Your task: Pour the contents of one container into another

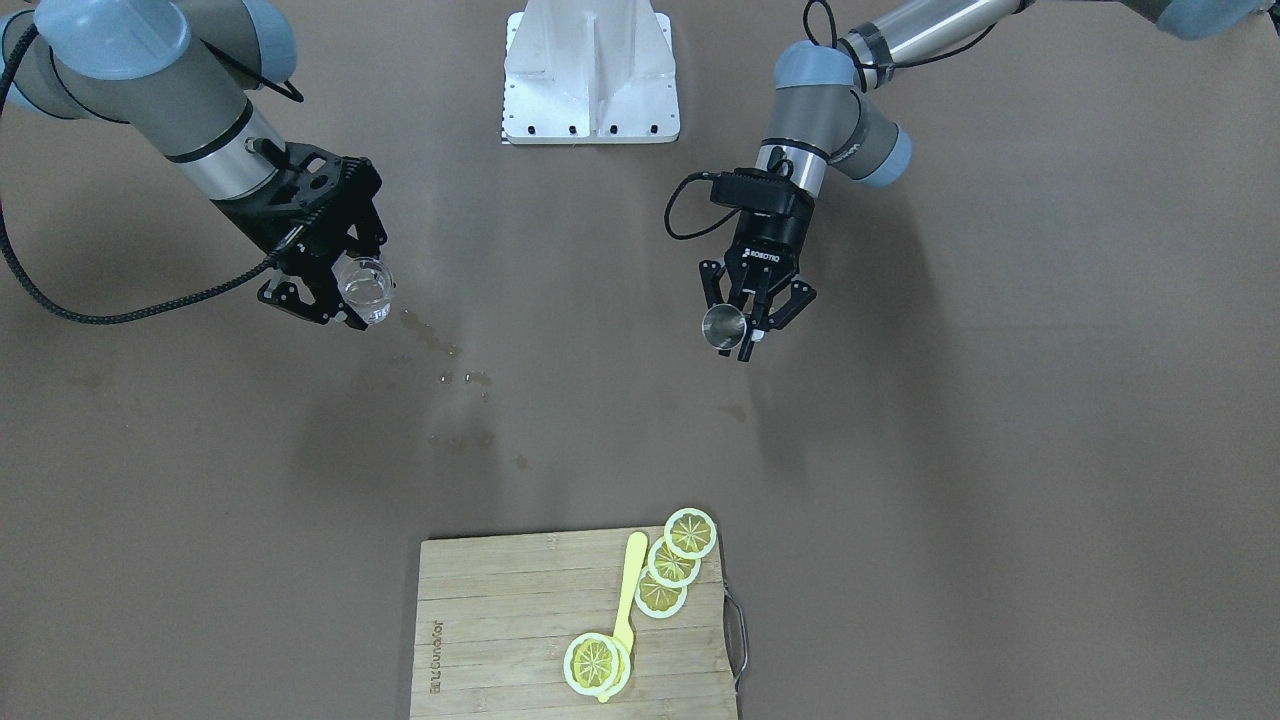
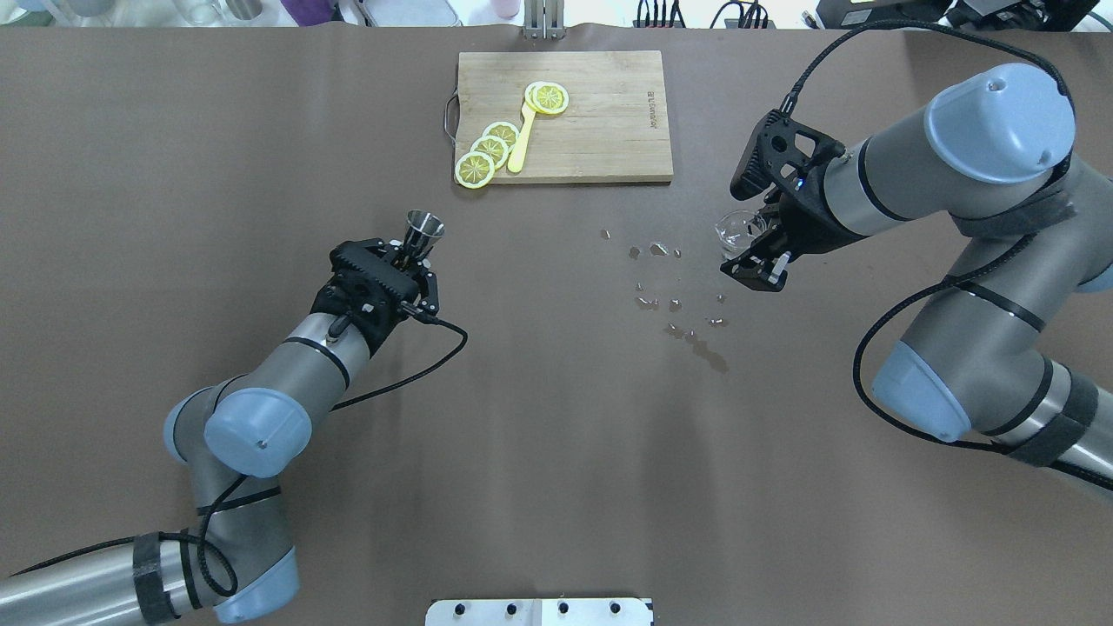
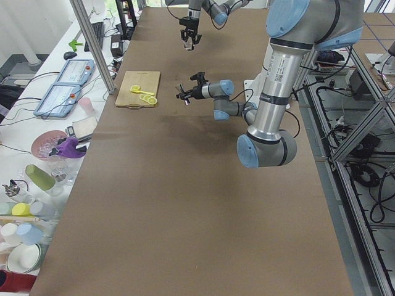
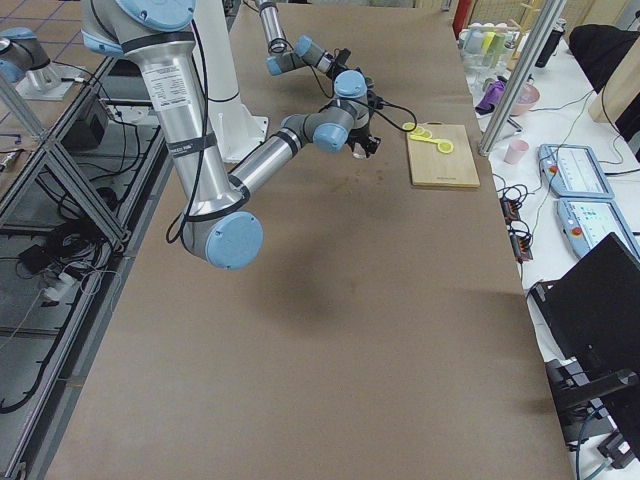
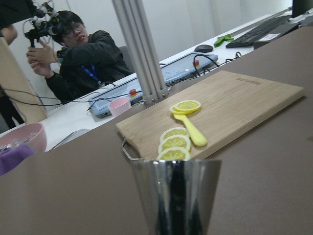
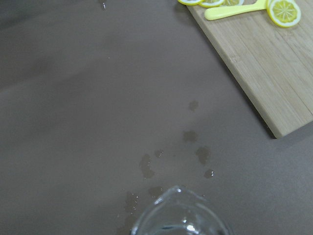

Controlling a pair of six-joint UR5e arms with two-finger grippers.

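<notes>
The grey metal jigger point(image 2: 424, 228) is upright in my left gripper point(image 2: 410, 254), which is shut on its lower part, above the table's left half. The jigger also shows in the front view point(image 1: 722, 325) and fills the bottom of the left wrist view point(image 5: 176, 196). Far to the right, the small clear glass cup point(image 2: 739, 230) is held off the table with my right gripper point(image 2: 755, 245) shut on it. In the front view the glass cup point(image 1: 366, 285) sits in that gripper point(image 1: 345, 288). Only the cup's rim point(image 6: 181, 215) shows in the right wrist view.
Wet drops point(image 2: 669, 304) are scattered on the brown table between the arms. A wooden cutting board point(image 2: 600, 122) with lemon slices point(image 2: 487, 152) and a yellow spoon point(image 2: 520, 148) lies at the far middle. A person point(image 5: 78, 54) sits beyond the table's edge.
</notes>
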